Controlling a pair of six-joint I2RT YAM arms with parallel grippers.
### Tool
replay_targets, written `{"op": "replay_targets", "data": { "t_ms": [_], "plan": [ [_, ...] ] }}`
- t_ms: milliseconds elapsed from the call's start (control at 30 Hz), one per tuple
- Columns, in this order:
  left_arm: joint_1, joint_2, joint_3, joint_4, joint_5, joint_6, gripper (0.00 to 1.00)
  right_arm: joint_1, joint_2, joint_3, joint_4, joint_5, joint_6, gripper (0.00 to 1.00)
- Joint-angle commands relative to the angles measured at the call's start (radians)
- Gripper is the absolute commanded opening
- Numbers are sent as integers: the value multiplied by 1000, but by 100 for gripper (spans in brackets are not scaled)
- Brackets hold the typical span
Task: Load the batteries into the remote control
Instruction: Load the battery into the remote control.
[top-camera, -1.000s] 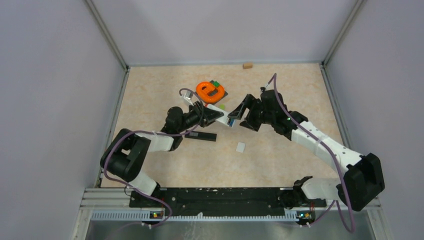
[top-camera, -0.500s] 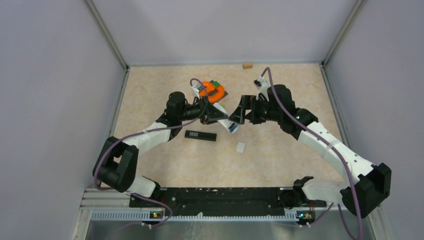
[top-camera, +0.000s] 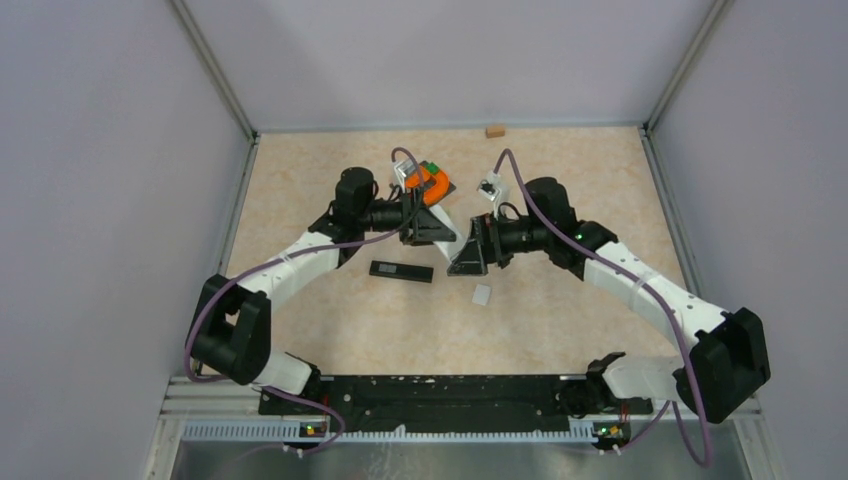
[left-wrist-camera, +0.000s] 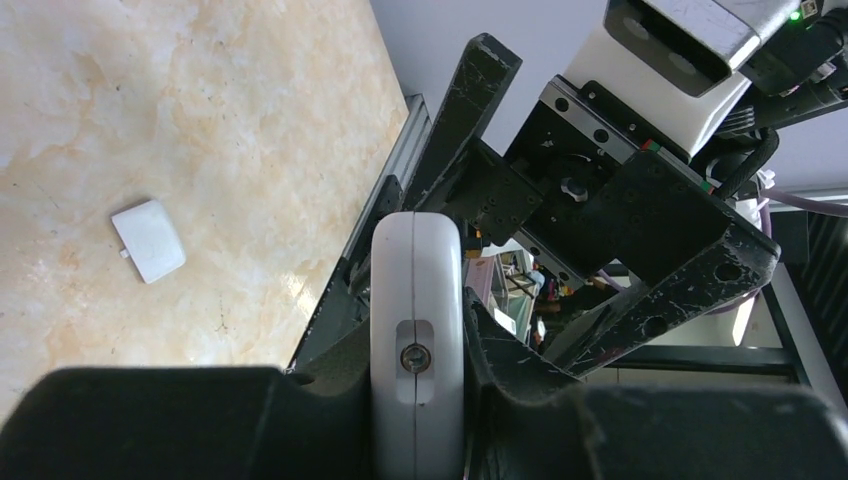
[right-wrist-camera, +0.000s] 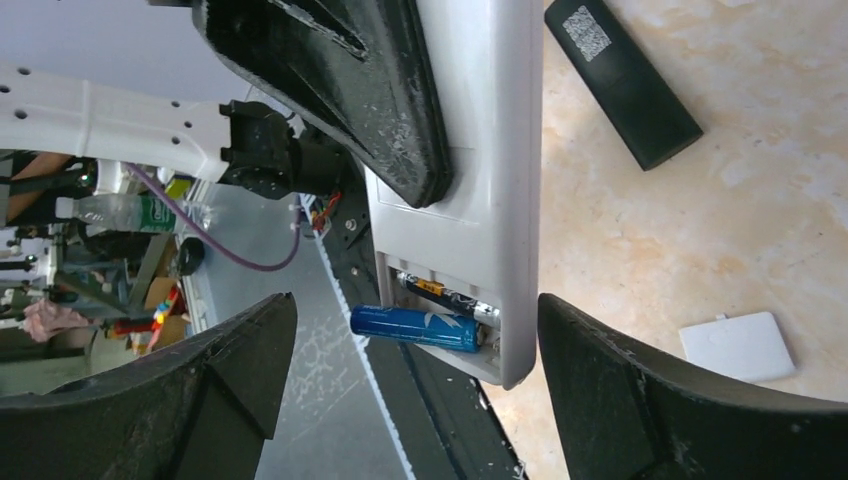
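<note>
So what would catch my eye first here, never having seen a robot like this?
Probably the white remote, clamped in the left gripper above the middle of the table, a blue battery lying in its open compartment with one end poking out. The right gripper faces it, jaws wide and empty. A black remote and a small white cover lie on the table below.

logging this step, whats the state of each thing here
white remote: held off the table, compartment open
blue battery: sticking out of compartment, not seated
second battery: lying inside compartment
battery cover: off, lying on table
black remote: lying flat on table
left pincer: shut on white remote
right pincer: open
</note>
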Motion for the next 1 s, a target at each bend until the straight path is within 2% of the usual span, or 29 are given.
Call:
{"op": "replay_targets", "data": {
  "t_ms": [0, 400, 500, 600, 667, 767, 867, 967],
  "plan": [
    [7, -7, 50, -6, 41, 32, 0, -2, 1, 3, 51, -65, -36, 85],
    [10, -2, 50, 2, 48, 23, 0, -3, 29, 17, 60, -36, -26, 58],
    [10, -3, 48, 6, 47, 23, 0, -3, 32, 19, 62, -25, -18, 44],
    [10, -5, 38, 22, 48, 16, 0, -3, 32, 19, 62, -17, -11, 39],
    [10, -6, 30, 42, 51, 9, 0, -3, 31, 20, 61, -15, -6, 43],
    [11, -5, 27, 50, 52, 4, 0, -3, 22, 20, 64, -17, -4, 67],
    [12, -4, 26, 53, 54, 4, 0, -3, 3, 10, 87, -21, 7, 84],
    [14, -1, 25, 53, 58, 6, 0, -3, -11, 1, 107, -26, 17, 86]
  ]
}}
